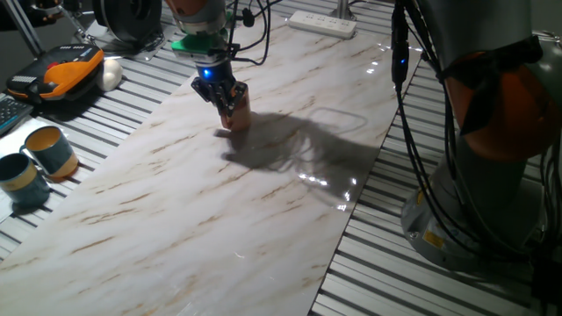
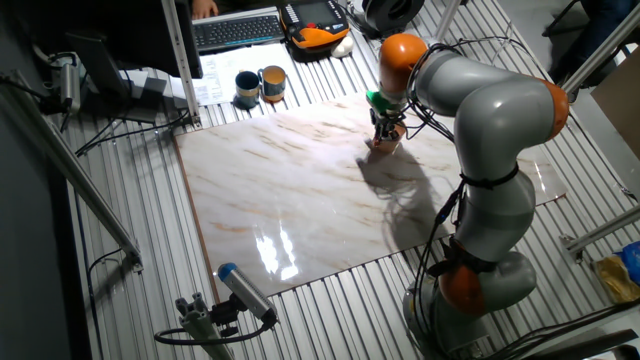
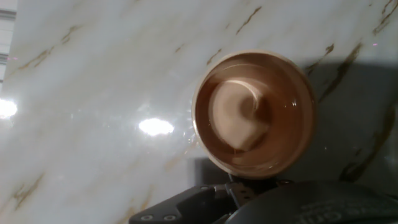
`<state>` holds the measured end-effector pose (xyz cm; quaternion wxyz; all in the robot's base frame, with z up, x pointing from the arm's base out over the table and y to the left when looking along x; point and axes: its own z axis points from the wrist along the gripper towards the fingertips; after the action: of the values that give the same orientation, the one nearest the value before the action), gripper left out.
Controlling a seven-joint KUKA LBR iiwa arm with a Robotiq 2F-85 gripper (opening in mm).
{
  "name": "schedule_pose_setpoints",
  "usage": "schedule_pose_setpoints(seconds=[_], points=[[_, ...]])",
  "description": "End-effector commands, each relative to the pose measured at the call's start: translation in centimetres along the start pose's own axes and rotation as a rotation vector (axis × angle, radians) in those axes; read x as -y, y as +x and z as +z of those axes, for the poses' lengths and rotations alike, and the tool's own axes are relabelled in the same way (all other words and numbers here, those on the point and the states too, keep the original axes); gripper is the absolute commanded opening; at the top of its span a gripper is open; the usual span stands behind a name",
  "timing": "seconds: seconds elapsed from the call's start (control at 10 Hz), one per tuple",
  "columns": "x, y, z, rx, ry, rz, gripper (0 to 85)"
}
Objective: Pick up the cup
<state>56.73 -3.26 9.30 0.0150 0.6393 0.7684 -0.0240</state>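
Marble-patterned tabletop [image 1: 176, 193], salmon cup [image 1: 237, 114] upright at the gripper [image 1: 221, 95], standing on the surface. Finger spacing narrow, apparently straddling the rim. Off-centre closing could tip or skid the cup across the glossy surface.

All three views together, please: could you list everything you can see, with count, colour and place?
cup: one, terracotta orange, upright on the marble, at the gripper
teal mugs: two, teal with tan insides, on the slatted table beyond one end of the marble
marble slab: one, white with tan veins, lying on the slatted table
power strip: one, white, at the far edge of the slab
keyboard: one, dark, behind the mugs
orange and black handheld unit: one, on the table near the mugs
arm: one, grey with orange joints
gripper: one, dark, at the cup's rim; unclear whether the fingers hold the cup
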Motion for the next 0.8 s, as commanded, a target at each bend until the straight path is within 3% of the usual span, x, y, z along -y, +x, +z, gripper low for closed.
schedule_pose_setpoints(seconds=[0.0, 0.7], points=[[0.2, 0.0, 0.1, 0.003, 0.005, -0.003, 0.0], [0.8, 0.2, -1.7, 0.003, -0.001, -0.044, 0.0]])
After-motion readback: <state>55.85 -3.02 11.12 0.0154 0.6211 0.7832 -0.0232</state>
